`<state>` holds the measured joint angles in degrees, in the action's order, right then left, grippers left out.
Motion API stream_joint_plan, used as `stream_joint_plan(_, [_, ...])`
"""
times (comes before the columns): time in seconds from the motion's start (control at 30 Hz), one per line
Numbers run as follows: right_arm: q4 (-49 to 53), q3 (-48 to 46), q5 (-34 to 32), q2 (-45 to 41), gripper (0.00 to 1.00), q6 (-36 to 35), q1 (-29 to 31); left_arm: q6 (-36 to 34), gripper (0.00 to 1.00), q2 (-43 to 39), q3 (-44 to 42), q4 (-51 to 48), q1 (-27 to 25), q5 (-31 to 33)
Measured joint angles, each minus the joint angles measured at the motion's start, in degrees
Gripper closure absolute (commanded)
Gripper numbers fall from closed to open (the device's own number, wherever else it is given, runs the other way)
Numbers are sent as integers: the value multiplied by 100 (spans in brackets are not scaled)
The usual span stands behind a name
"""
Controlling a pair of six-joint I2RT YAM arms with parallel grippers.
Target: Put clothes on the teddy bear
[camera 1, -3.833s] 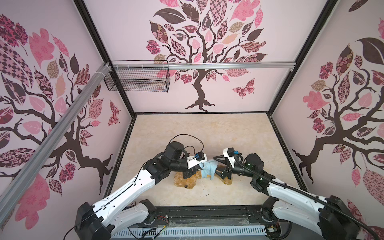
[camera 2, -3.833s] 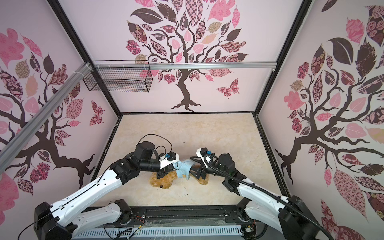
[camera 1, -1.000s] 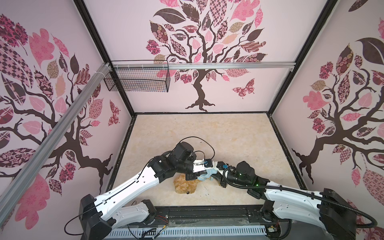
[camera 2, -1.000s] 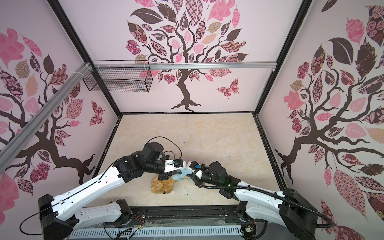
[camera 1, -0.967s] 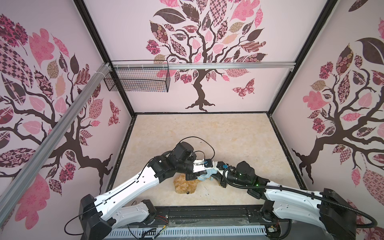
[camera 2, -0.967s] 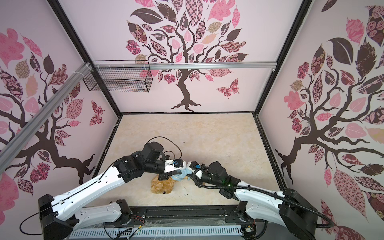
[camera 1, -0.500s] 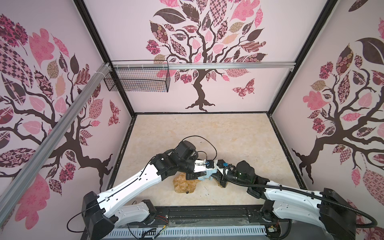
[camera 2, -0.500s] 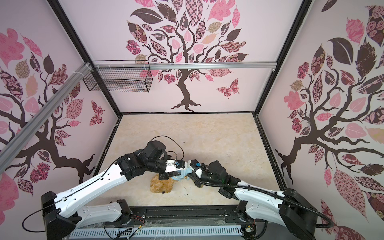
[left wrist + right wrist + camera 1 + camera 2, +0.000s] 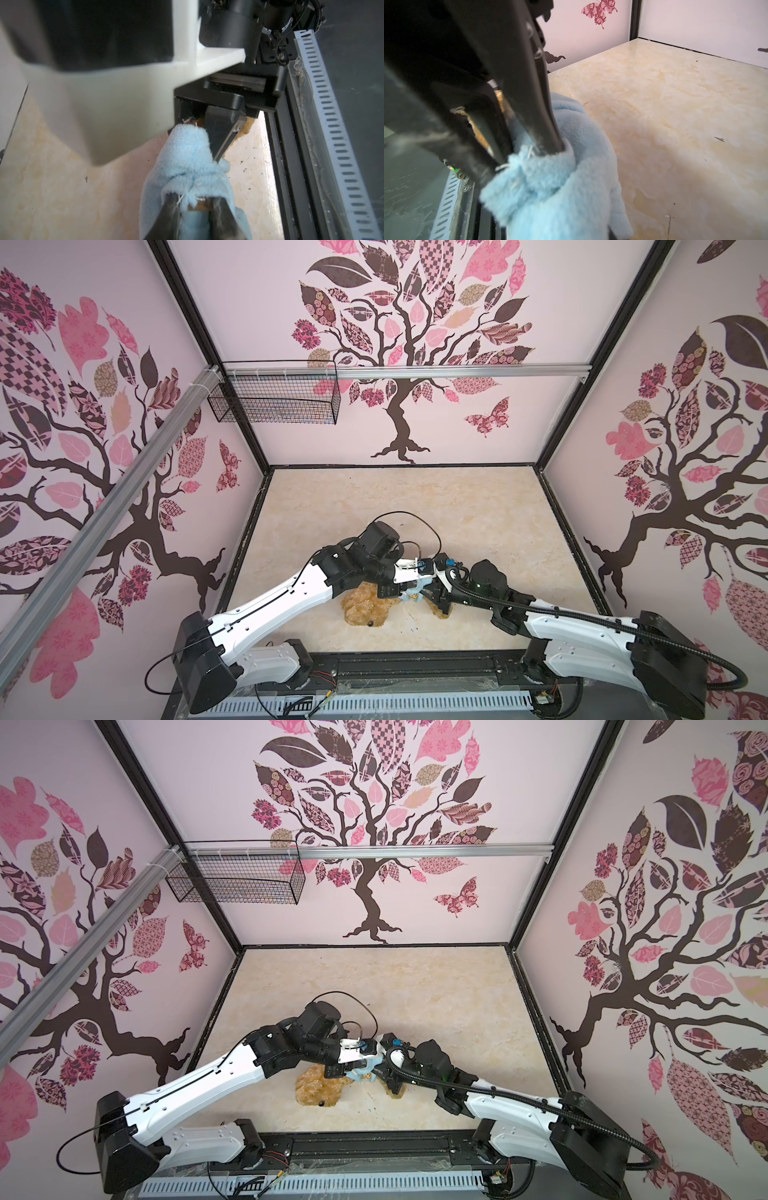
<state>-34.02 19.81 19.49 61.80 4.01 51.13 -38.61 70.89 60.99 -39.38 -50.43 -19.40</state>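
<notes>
Two grippers meet over the bear (image 9: 363,608), which lies close to the front edge of the table (image 9: 415,506). The left gripper (image 9: 195,216) is closed narrowly on a wad of the blue shirt (image 9: 187,162). The right gripper (image 9: 527,158) pinches the shirt's hem just beside it, with golden fur showing between its fingers.

The job looks partway done. The shirt sits bunched at the bear's middle, and the head is bare in both top views (whether any arm is through a sleeve I cannot tell). The fleece has yet to be drawn down and smoothed.

The black rail (image 9: 278,166) runs just beside the bear, so there is little room toward the front. The table behind and to either side lies open, with the walls well apart.
</notes>
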Motion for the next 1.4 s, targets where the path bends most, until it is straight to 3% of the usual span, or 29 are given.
stream_joint_plan(0.13, [-282,-101,-85,-13,84,76,4,184,100,-166,7,11,195,-236])
stream_joint_plan(0.43, [-1453,-280,-227,-186,91,511,-166,1276,100,-1414,-564,1145,922,-1464])
stream_joint_plan(0.73, [-2090,-610,-223,-192,92,673,-179,2592,100,-1764,-1309,2186,1709,-2660])
stream_joint_plan(0.9, [-2293,-638,-175,-170,92,651,-212,3445,100,-1862,-1683,2997,1867,-3034])
stream_joint_plan(1.03, [-2306,-629,46,-94,79,603,-295,3539,100,-1867,-1823,3136,1908,-3174])
stream_joint_plan(1.2, [-1749,-457,234,-87,52,258,-365,2743,100,-1836,-1812,2577,1930,-3132])
stream_joint_plan(1.4, [-1099,-111,592,142,32,-17,-442,1950,100,-1408,-1613,1958,1674,-2922])
